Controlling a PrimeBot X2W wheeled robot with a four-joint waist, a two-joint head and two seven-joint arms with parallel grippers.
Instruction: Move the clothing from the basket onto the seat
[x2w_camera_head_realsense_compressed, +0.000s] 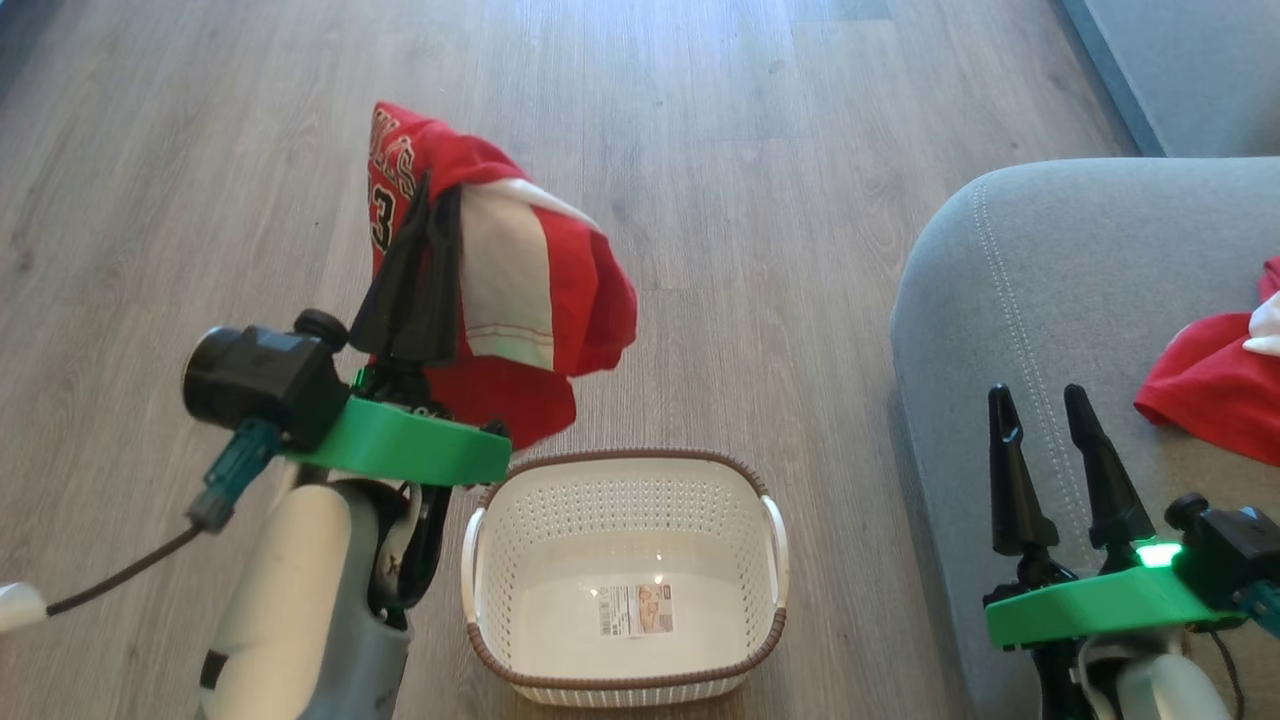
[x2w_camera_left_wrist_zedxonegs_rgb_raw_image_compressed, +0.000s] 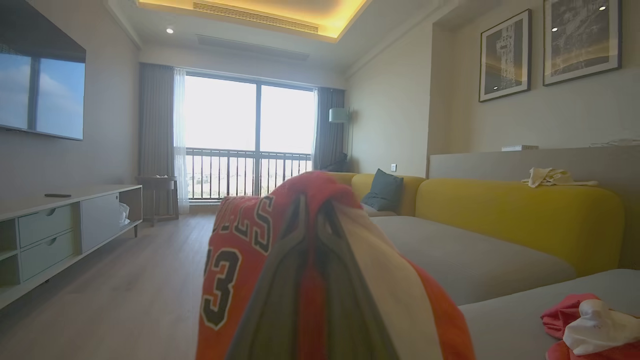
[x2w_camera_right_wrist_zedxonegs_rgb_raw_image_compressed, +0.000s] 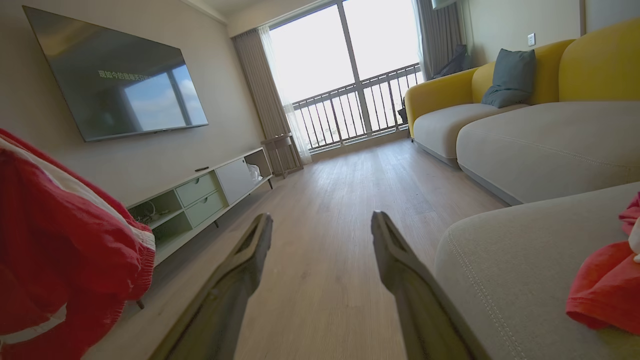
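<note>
red jersey (x2w_camera_head_realsense_compressed: 590, 290) one, red top (x2w_camera_head_realsense_compressed: 1205, 385) one, white basket (x2w_camera_head_realsense_compressed: 600, 505) one

Lettered red garment (x2w_camera_head_realsense_compressed: 575, 300) hangs raised near the white basket (x2w_camera_head_realsense_compressed: 620, 500); second garment (x2w_camera_head_realsense_compressed: 1210, 395) lies on the grey seat (x2w_camera_head_realsense_compressed: 1050, 300).

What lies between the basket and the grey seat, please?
A strip of bare wooden floor, seen in the head view; the basket and the seat stand apart.
</note>
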